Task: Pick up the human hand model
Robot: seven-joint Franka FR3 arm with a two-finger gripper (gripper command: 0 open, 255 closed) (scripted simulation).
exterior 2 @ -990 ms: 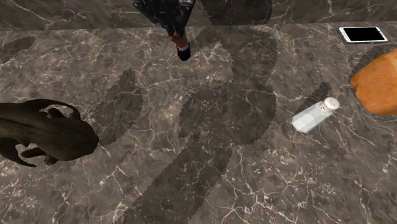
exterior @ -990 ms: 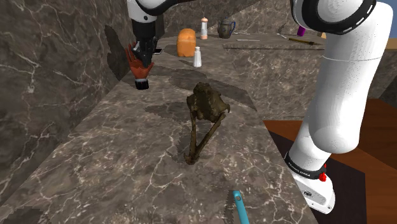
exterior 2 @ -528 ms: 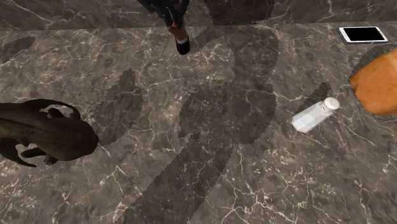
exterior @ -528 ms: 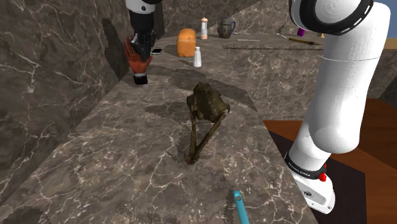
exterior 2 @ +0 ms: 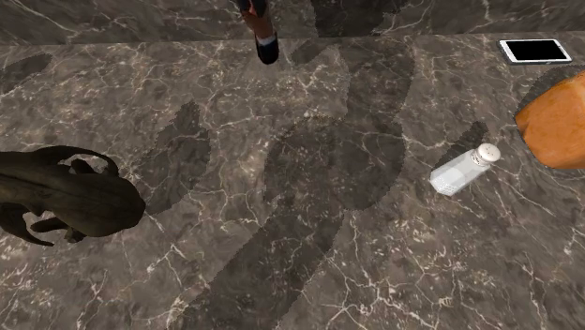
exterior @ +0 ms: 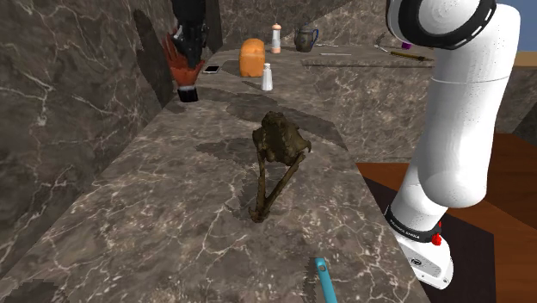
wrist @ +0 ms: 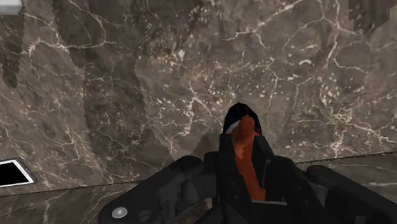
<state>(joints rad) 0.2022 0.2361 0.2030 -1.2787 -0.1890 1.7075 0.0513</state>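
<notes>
The reddish-orange human hand model with a black base (exterior: pixel 182 77) sits clamped between the closed fingers of the black tool (wrist: pixel 245 162). Over the last second it has risen, and its base now hangs clear of the dark veined marble desk (exterior: pixel 189 215) below the tool. I judge the pick-up essentially done.

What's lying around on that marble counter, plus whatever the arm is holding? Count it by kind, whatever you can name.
Shakers: 2
Bread loaf: 1
Phone: 1
Jug: 1
Dark bony figure: 1
Blue-handled tool: 1
Hand model, clasped in the gripper: 1
Total: 8 that I can name
</notes>
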